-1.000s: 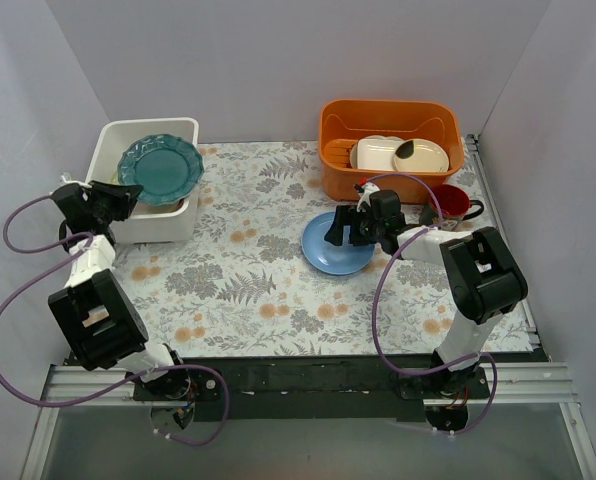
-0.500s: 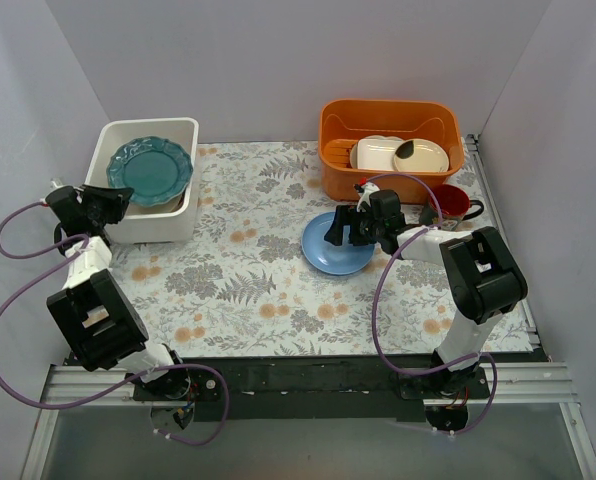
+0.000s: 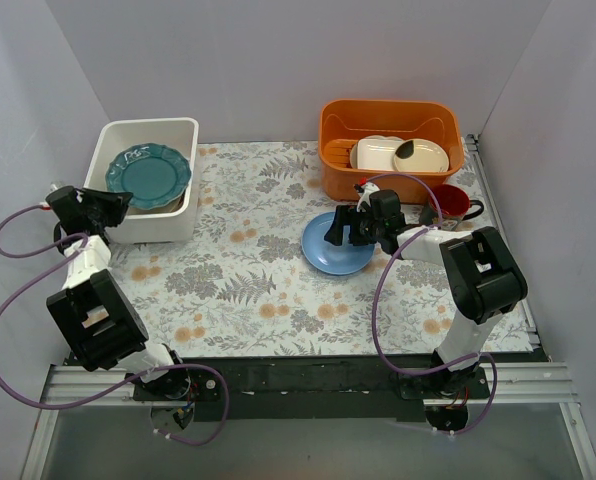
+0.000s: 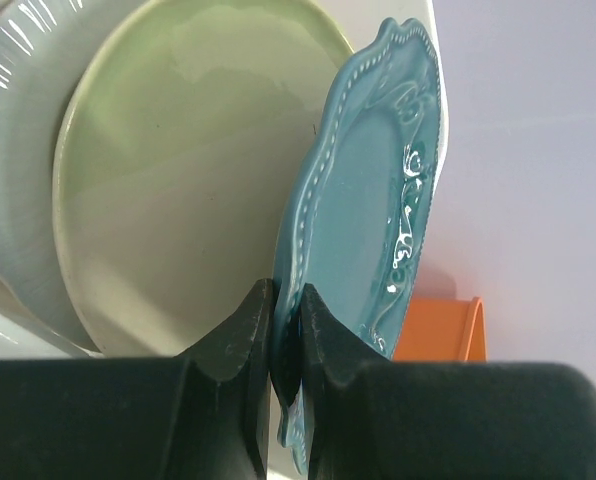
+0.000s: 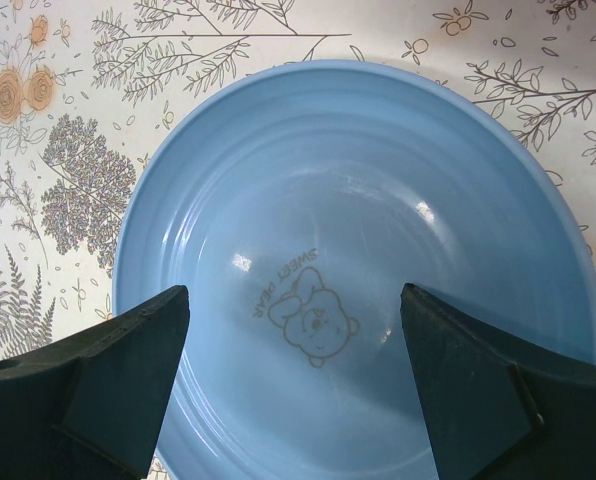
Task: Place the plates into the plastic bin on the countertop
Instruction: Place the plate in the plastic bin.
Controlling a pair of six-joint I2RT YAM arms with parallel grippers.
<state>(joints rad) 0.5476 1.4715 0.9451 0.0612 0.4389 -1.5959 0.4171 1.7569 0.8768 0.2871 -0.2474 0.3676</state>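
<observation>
A teal scalloped plate (image 3: 148,175) lies tilted over the white plastic bin (image 3: 150,124), with my left gripper (image 3: 116,204) shut on its near rim. In the left wrist view the jaws (image 4: 286,296) pinch the edge of the teal plate (image 4: 378,220). Behind it, a cream-green plate (image 4: 178,180) rests on a silvery white plate (image 4: 18,150). A light blue plate (image 3: 323,255) with a bear print (image 5: 358,180) sits on the countertop (image 3: 258,290). My right gripper (image 3: 340,228) hovers open over it (image 5: 293,292), a finger on either side of its middle, holding nothing.
An orange tub (image 3: 388,115) holding cream dishes (image 3: 398,153) stands at the back right. A red mug (image 3: 456,205) sits just in front of it, beside the right arm. Grey walls close in the left, back and right sides.
The teal plate has moved left and sunk lower over the bin, with my left gripper drawing back to the left. The right arm has not moved.
</observation>
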